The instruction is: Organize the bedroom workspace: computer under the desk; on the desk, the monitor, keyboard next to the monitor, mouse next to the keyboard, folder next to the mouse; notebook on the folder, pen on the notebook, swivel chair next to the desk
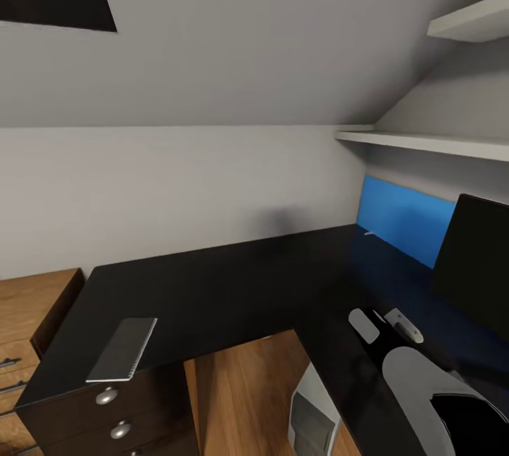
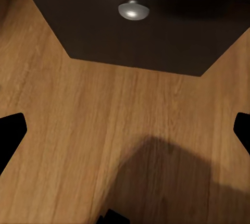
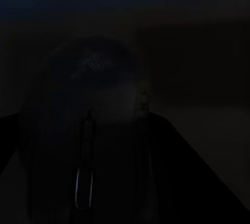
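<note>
- Notebook (image 1: 122, 348) lies flat on the glossy black counter (image 1: 226, 286), at about 8 o'clock in the head view, close to the front edge above the drawer unit (image 1: 113, 410).
- Monitor (image 1: 475, 265) stands on the counter at 3 o'clock, in front of the blue back panel (image 1: 403, 219).
- Computer (image 1: 313, 413), a light grey tower, sits on the wood floor (image 1: 240, 392) under the counter at about 6 o'clock.
- Right arm (image 1: 442, 399) rises from 5 o'clock, a small pale part of it reaching over the counter just beside the monitor.
- Right gripper's state I cannot tell; its wrist view is almost black, with only faint outlines.
- Left gripper (image 2: 125, 130) hangs released, its dark fingertips (image 2: 10, 130) spread wide at either edge of the wrist view, above bare floor near a drawer knob (image 2: 133, 10).
- Step in hand, as I judge it: the monitor and computer look placed, and the notebook waits to be stacked.
- Next move likely calls for finding the folder, keyboard and swivel chair, so the base or head must turn toward them.
- Room has grey walls, a sloped ceiling, white shelves (image 1: 424, 141) at 2 o'clock, and a light wooden dresser (image 1: 28, 322) at 9 o'clock.
</note>
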Controlling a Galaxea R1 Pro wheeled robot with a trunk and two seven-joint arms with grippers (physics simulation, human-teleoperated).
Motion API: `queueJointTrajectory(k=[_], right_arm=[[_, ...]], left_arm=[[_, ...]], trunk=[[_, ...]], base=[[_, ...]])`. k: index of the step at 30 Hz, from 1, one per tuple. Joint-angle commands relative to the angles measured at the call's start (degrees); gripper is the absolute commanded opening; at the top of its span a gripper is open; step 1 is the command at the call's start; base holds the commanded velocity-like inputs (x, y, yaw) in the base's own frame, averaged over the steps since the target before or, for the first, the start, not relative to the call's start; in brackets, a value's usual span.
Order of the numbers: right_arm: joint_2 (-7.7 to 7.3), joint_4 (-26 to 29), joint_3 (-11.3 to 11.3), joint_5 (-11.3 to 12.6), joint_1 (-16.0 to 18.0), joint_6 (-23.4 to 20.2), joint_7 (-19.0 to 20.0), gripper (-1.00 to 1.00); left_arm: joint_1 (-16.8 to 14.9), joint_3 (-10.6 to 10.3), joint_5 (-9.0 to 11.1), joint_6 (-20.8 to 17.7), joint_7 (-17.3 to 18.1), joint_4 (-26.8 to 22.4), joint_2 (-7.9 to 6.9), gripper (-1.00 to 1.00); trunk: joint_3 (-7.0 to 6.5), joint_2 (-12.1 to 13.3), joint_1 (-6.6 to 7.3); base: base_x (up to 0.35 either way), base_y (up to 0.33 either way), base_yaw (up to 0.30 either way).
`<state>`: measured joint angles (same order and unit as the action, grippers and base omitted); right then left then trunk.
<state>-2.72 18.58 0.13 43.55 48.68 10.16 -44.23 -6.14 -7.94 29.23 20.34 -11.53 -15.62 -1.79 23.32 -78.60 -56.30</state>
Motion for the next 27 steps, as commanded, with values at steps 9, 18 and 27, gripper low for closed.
queueJointTrajectory(k=[9, 18, 27], right_arm=[[-0.09, 0.06, 0.13, 0.48, 0.01, 0.55, -0.06, -1.00], [-0.32, -0.16, -0.36, 0.62, 0.02, 0.88, -1.05, -1.00], [-1.19, -0.35, -0.47, 0.77, 0.01, 2.76, -5.31, -1.00]], left_arm=[[-0.01, -0.74, 0.04, 0.16, 0.09, -0.02, -0.06, 1.00], [-0.02, -0.73, 0.05, 0.15, 0.08, -0.02, -0.14, 1.00], [-0.03, -0.65, 0.17, 0.24, 0.02, -0.02, -0.06, 1.00]], trunk=[[0.61, -1.26, -0.66], [0.61, -1.26, -0.66], [0.61, -1.26, -0.66]], base=[[0.000, 0.000, 0.000], [0.048, -0.030, 0.000], [0.002, -0.002, 0.000]])
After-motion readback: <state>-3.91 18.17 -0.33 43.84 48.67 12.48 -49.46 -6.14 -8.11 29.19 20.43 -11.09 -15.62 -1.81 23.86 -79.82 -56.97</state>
